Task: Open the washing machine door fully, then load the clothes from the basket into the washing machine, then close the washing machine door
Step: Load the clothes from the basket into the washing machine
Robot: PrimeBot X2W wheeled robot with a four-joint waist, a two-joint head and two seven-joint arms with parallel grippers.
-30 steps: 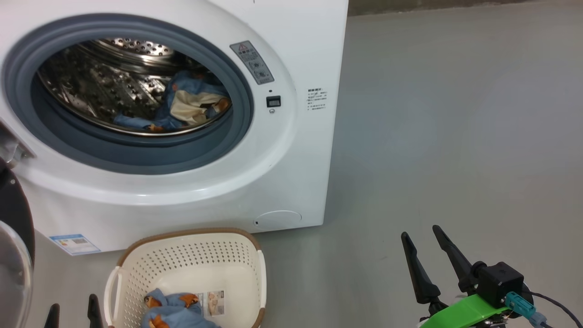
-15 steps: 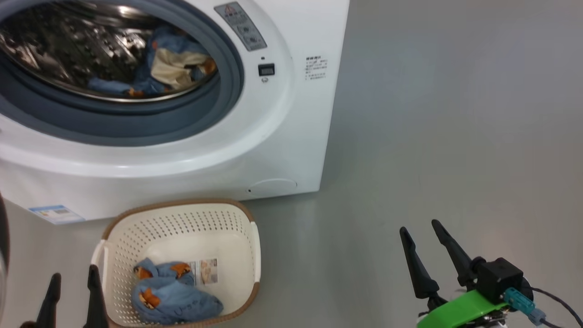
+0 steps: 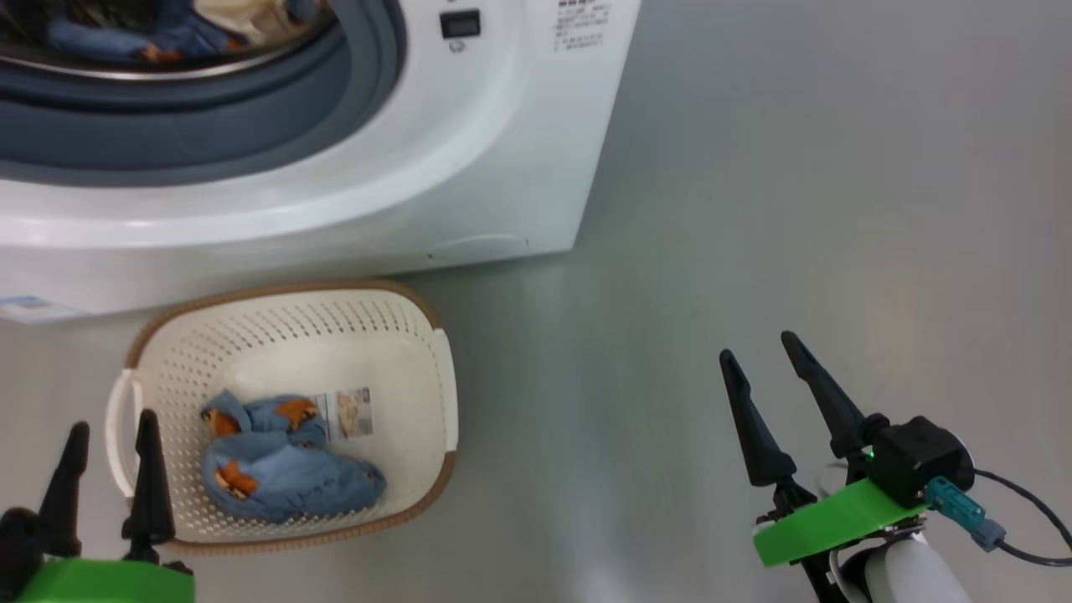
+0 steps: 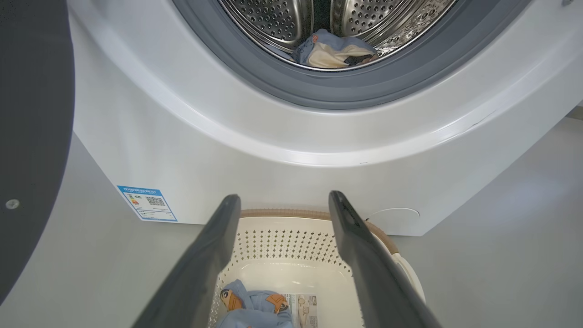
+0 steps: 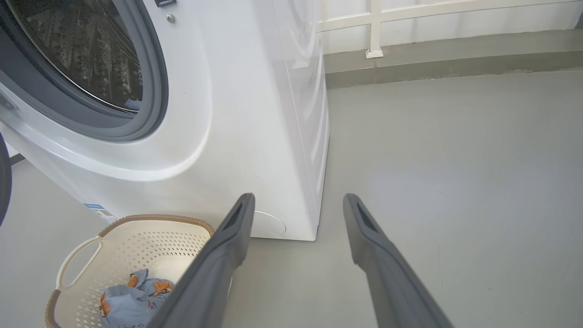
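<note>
- Door stage: the washing machine door stands swung out to the left of the washing machine. The drum mouth is unobstructed, so this step reads as done.
- Loading stage, in progress: one blue-and-cream piece of the clothes lies at the bottom of the steel drum.
- A second light-blue bundle with orange prints remains in the basket, against its near wall.
- The basket stands on the floor just in front of the machine, below the drum mouth.
- Remaining work, as judged: lift the last bundle into the drum, then shut the door.
- Left jaws: spread and empty, poised at the basket's left handle. The left wrist view looks between them down onto the bundle.
- Right jaws: spread and empty, over bare floor, well apart from the basket.
- Blue energy label: low on the machine front, with coloured bars and a QR code. Its text is too small to read.
- Printed text block: on the front panel, beside a small dark window. It is not legible.
- Sticker: on the basket floor, with pictures and fine print, unreadable.
- No brand name can be made out.
</note>
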